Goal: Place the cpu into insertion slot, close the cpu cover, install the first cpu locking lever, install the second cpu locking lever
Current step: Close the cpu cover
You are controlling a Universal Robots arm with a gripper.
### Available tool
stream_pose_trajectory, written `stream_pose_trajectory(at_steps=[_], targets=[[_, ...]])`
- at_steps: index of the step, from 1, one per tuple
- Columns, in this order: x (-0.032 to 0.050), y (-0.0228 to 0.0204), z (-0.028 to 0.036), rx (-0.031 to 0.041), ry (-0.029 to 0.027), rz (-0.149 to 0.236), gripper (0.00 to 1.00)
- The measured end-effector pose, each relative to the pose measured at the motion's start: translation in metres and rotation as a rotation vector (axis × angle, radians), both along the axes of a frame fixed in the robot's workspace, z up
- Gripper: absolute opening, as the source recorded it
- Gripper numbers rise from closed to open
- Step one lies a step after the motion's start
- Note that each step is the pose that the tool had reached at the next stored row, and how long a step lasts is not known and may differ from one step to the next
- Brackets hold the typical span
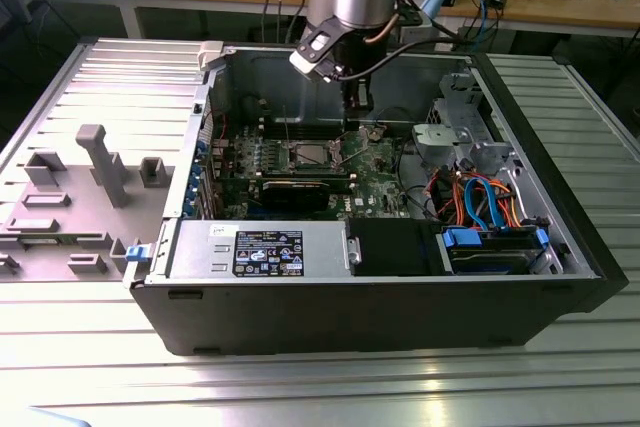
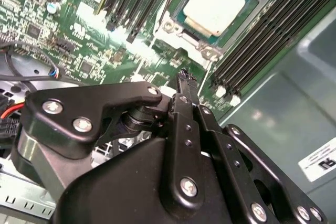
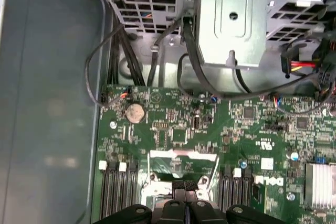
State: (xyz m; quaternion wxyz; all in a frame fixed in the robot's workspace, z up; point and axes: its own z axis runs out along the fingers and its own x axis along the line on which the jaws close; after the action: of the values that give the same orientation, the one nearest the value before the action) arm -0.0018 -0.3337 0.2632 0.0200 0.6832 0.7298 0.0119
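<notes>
The cpu (image 2: 215, 3) lies flat in the insertion slot (image 2: 209, 51) on the green motherboard, its pale metal face uncovered. In the exterior view the slot (image 1: 310, 155) sits mid-board. The cpu cover (image 3: 181, 156) looks swung up off the slot, a shiny plate just past my fingertips, with a thin wire lever (image 3: 215, 167) on each side. My gripper (image 2: 184, 74) hangs low over the slot's edge on the cover side, fingers shut with nothing between them. In the exterior view the gripper (image 1: 355, 117) is just to the right of the slot.
Black memory slots (image 3: 115, 192) run along both sides of the socket. A metal drive cage (image 3: 231, 19) with black and coloured cables (image 3: 184, 72) stands beyond the board. The case walls (image 1: 560, 187) surround the board. A grey fixture plate (image 1: 90, 167) lies at the exterior view's left.
</notes>
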Motion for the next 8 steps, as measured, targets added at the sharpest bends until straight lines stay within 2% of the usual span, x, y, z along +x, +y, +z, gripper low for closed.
stream_pose_trajectory(at_steps=[8], targets=[[0.0216,0.0,-0.0021,-0.002,0.0021,0.0,0.11]])
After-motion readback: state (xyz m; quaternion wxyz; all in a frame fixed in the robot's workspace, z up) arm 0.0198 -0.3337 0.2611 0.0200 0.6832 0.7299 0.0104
